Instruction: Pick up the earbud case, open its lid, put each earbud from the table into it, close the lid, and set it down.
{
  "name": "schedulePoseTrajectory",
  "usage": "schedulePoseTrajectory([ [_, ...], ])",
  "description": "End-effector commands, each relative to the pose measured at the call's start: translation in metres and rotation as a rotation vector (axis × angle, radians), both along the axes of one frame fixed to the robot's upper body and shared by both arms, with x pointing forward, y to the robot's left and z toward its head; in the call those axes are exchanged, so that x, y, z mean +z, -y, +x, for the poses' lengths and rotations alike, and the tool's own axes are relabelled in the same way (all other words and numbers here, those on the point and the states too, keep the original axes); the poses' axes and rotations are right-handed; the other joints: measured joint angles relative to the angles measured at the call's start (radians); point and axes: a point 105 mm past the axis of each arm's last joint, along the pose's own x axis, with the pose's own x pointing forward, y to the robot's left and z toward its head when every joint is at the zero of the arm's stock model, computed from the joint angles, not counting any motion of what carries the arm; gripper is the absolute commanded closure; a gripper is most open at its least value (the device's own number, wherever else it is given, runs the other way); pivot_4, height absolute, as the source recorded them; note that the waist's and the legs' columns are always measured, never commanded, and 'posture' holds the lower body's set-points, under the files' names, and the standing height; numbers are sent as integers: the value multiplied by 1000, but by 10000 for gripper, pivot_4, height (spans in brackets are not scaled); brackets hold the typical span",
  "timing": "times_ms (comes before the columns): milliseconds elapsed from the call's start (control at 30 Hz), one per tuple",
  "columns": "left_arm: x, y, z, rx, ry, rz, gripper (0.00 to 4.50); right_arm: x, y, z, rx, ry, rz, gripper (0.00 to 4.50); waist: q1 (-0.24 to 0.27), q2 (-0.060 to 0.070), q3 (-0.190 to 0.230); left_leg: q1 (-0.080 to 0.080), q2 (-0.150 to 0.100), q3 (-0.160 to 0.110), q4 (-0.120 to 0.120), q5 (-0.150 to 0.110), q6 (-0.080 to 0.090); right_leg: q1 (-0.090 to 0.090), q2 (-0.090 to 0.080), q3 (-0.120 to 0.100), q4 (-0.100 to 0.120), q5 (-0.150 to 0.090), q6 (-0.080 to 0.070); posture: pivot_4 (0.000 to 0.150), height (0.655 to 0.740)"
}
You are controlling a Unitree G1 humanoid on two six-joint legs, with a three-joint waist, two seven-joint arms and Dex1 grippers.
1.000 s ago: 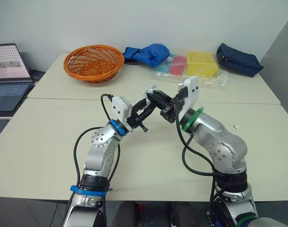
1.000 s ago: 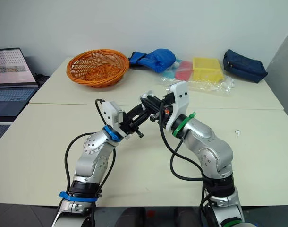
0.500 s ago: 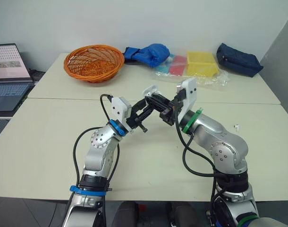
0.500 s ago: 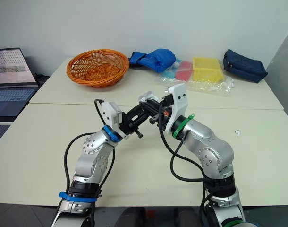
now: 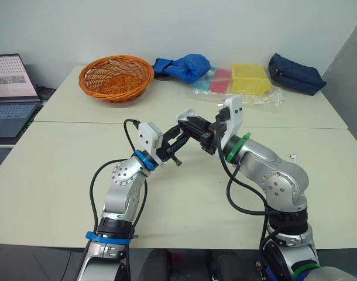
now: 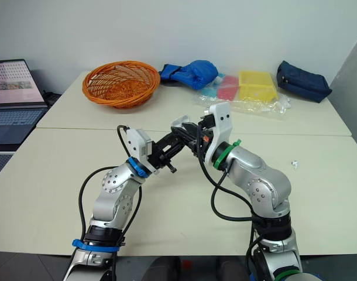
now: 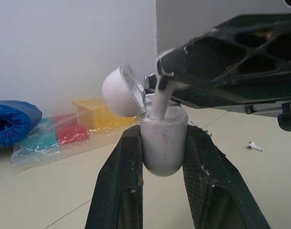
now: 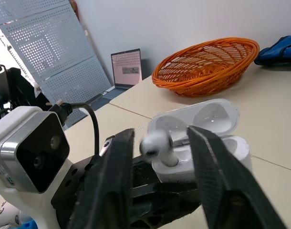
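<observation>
The left gripper (image 5: 181, 133) held the earbud case (image 7: 163, 143) raised above the table (image 5: 61, 175), in front of the robot, clamped on either side of its rounded lower body with the opening facing up. The lid (image 7: 118, 90) stood swung back on its hinge, clear of the grip. The right gripper (image 5: 196, 126) was opening around one earbud (image 8: 155, 142), its fingers clear of the head, and the stem pointed down into the case mouth; the stem looked partly inside a slot, though how deep it sat could not be made out. A second earbud (image 7: 253, 146) lay on the table, well apart to the robot's right. Both parts looked light, hard and glossy, so they would likely slip under a loose pinch and twist if squeezed off-centre. The case was best held low on its body, as it was, leaving the hinge and lid free; the thin hinge seemed the weak point. The earbud wanted a gentle hold on its head, stem lined up with the slot, since forcing it at an angle could jam it or knock the case askew.
</observation>
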Motion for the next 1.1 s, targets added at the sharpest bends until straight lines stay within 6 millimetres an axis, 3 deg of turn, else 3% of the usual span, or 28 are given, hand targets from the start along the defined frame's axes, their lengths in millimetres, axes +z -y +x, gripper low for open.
schedulePoseTrajectory([
  [33,20,5,-7,-27,86,-23,37526,3,5,4,-35,20,-10,23479,0,0,0,0,0,0,0,0,0,0,0,0,0,0,0,1500,7400],
  [833,18,7,-5,-35,60,-36,37526,31,12,0,-21,130,41,23479,0,0,0,0,0,0,0,0,0,0,0,0,0,0,0,1500,7400],
  [967,17,6,-5,-32,48,-37,37526,43,12,-17,64,209,26,23479,0,0,0,-1,0,0,0,0,0,0,0,0,-1,0,0,1500,7400],
  [1100,17,5,-4,-32,47,-35,37526,43,15,-23,86,244,-35,23479,0,0,0,-1,1,0,-1,0,0,0,-1,0,-2,0,0,1500,7400],
])
